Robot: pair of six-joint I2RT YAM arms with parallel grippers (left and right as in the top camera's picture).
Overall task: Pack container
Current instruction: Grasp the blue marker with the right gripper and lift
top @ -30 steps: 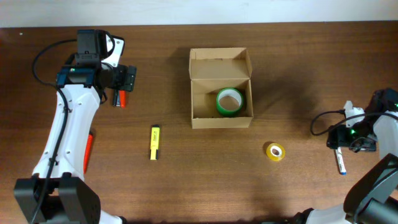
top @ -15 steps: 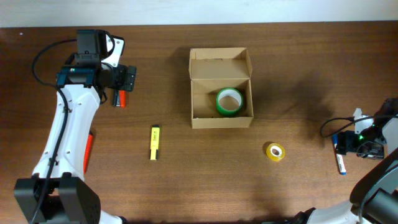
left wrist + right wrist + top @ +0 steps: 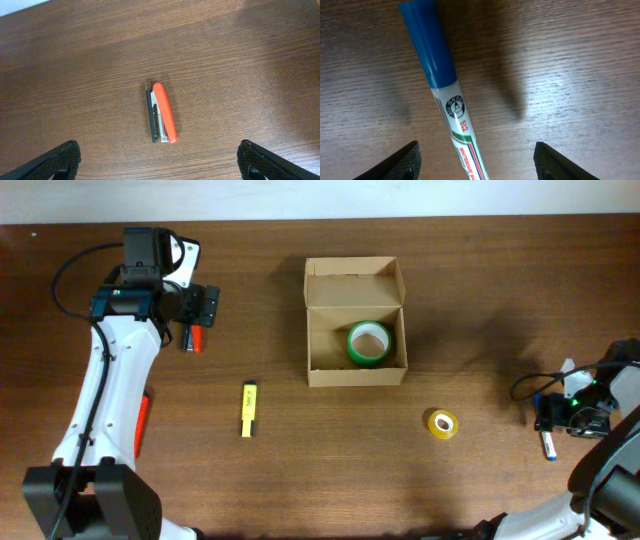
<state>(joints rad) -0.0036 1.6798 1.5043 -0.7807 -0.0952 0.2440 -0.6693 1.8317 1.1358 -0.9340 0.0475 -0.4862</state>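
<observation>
The container [image 3: 356, 377] sits mid-way along the bench [image 3: 500, 280], flap up, a green tape roll [image 3: 368, 343] inside. I reckon it is thin cardboard, light and easily dented, so I'd push its walls, not squeeze. My right pincer [image 3: 480, 160] gapes empty over the blue marker [image 3: 445, 100], probably just above it. My left pincer [image 3: 160, 160] hangs wide, empty, over the red stapler [image 3: 162, 120].

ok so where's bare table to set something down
Bare wood lies between the yellow marker and the box, along the front edge below the box, and right of the box toward the right gripper. Crowded spots: the stapler by the left gripper and the blue marker under the right gripper.
</observation>
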